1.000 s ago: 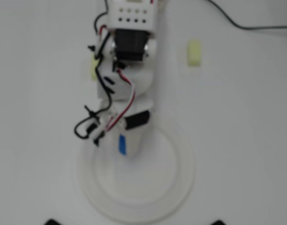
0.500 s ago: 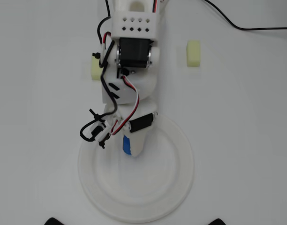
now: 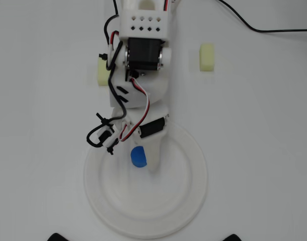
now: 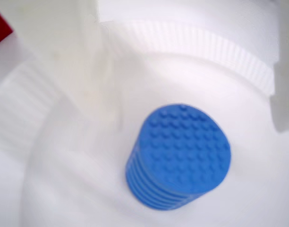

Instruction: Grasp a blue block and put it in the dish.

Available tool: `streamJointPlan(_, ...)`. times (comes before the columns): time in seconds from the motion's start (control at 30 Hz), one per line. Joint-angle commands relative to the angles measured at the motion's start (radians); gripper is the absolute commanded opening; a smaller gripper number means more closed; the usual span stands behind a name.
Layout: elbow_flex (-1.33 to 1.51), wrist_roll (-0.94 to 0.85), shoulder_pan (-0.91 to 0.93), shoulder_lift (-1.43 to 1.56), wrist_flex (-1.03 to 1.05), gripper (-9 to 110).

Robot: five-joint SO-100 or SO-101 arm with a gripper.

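Observation:
The blue block [image 3: 139, 156] is a short blue cylinder that stands inside the dish [image 3: 188, 191], a large round white plate, in its upper part. In the wrist view the block [image 4: 180, 156] rests on the dish floor [image 4: 73, 189], studded top up. My gripper [image 3: 141, 164] hangs over the dish with the block between its white fingers. One finger [image 3: 156, 155] is just right of the block. In the wrist view my gripper [image 4: 196, 94] is open, with bare white plate showing between the block and each finger [image 4: 282, 99].
A pale yellow foam block [image 3: 207, 56] lies at the upper right and another [image 3: 102, 70] sits beside the arm at the left. A corner of the red cube [image 4: 0, 26] shows at the top left of the wrist view. A black cable [image 3: 264, 29] crosses the top right.

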Motion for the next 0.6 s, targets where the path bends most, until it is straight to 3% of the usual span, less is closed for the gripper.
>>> streamJointPlan(0.0, -0.077, 0.0, -0.009, 0.124, 0.063, 32)
streamJointPlan(0.37, -0.445, 0.109, 0.046, 0.23, 0.571, 54)
streamJointPlan(0.57, -0.423, 0.138, 0.086, 0.387, 0.719, 59)
